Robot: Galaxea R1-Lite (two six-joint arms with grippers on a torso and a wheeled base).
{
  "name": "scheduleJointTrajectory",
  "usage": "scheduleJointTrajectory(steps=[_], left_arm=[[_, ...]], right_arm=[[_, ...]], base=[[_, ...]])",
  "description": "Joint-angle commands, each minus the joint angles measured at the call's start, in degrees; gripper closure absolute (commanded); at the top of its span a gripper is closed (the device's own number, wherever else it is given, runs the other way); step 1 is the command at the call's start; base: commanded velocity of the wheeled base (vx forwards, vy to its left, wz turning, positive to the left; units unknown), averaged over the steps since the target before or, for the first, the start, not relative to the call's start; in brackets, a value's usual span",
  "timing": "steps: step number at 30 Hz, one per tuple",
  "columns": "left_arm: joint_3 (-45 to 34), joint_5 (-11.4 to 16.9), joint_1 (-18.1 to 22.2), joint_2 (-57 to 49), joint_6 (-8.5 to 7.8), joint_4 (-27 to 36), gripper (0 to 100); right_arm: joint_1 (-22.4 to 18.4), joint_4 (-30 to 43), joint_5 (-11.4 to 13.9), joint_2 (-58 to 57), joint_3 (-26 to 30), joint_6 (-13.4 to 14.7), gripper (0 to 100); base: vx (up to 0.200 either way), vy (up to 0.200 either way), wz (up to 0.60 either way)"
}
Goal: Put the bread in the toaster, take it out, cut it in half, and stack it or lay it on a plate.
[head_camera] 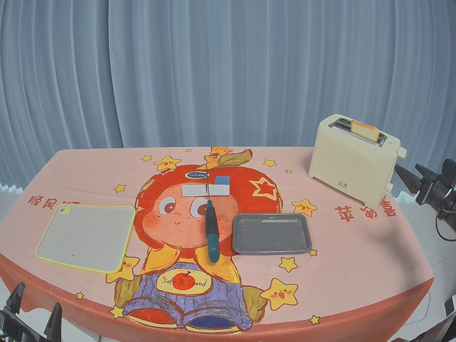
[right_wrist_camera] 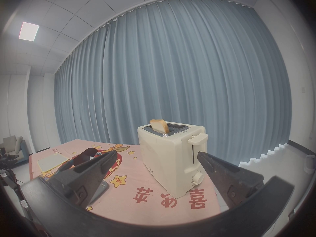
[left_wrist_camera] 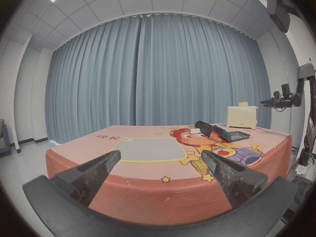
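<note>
A slice of bread (head_camera: 365,130) stands half out of the slot of the cream toaster (head_camera: 354,160) at the table's back right. In the right wrist view the bread (right_wrist_camera: 159,125) and toaster (right_wrist_camera: 171,155) sit just ahead of my right gripper (right_wrist_camera: 156,156), which is open and empty. From the head view this right gripper (head_camera: 411,171) hangs off the table's right edge, beside the toaster. A teal-handled knife (head_camera: 212,231) lies mid-table, left of the grey plate (head_camera: 271,233). My left gripper (head_camera: 38,298) is open and empty just off the front left table edge, near the cutting board (head_camera: 85,237).
The toaster's lever (right_wrist_camera: 197,139) and knob (right_wrist_camera: 198,178) face the right gripper. A small white and blue stand (head_camera: 206,189) lies under the knife's blade. The table is covered by a pink printed cloth (head_camera: 332,271), with free room at its front right.
</note>
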State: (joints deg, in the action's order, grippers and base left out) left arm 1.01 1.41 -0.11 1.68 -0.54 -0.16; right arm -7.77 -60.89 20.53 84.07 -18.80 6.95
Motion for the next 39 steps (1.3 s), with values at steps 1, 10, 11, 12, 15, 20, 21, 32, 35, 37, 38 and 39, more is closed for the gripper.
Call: scheduleJointTrajectory(steps=[1,10,11,12,15,20,21,32,35,37,38,39], left_arm=[[-1.0,0.0,0.0,0.0,0.01,0.0,0],[-1.0,0.0,0.0,0.0,0.01,0.0,0],[-1.0,0.0,0.0,0.0,0.01,0.0,0],[-1.0,0.0,0.0,0.1,0.01,0.0,0],[-1.0,0.0,0.0,0.1,0.01,0.0,0],[-1.0,0.0,0.0,0.0,-0.08,0.0,0],[-1.0,0.0,0.0,0.1,0.01,0.0,0],[-1.0,0.0,0.0,0.0,0.01,0.0,0],[-1.0,0.0,0.0,0.1,0.01,0.0,0],[-1.0,0.0,0.0,0.0,0.01,0.0,0],[-1.0,0.0,0.0,0.0,0.01,0.0,0],[-1.0,0.0,0.0,0.1,0.01,0.0,0]], right_arm=[[0.1,-0.2,-0.6,-1.9,1.6,-0.4,0],[0.3,-1.3,-10.1,-6.7,5.8,0.8,0],[0.1,-1.4,-10.5,-6.7,6.2,1.8,0],[0.0,-1.5,-10.8,-6.7,6.4,3.1,0],[-0.2,-1.5,-10.9,-7.2,6.6,8.3,0],[-0.3,-1.3,-13.0,-9.6,6.7,17.9,0],[-0.4,-1.3,-13.8,-9.9,6.7,19.3,0],[0.1,-1.3,-15.7,-11.3,7.6,21.5,0],[0.5,-1.4,-15.2,-11.6,7.4,21.8,0],[0.1,-1.4,-14.6,-12.2,7.1,21.6,0],[0.0,-1.3,-14.3,-12.2,6.6,21.7,0],[0.2,-1.2,-14.0,-12.2,6.2,21.6,0]], base=[[0.0,0.0,0.0],[0.0,0.0,0.0],[0.0,0.0,0.0],[0.0,0.0,0.0],[0.0,0.0,0.0],[0.0,0.0,0.0],[0.0,0.0,0.0],[0.0,0.0,0.0],[0.0,0.0,0.0],[0.0,0.0,0.0],[0.0,0.0,0.0],[0.0,0.0,0.0]])
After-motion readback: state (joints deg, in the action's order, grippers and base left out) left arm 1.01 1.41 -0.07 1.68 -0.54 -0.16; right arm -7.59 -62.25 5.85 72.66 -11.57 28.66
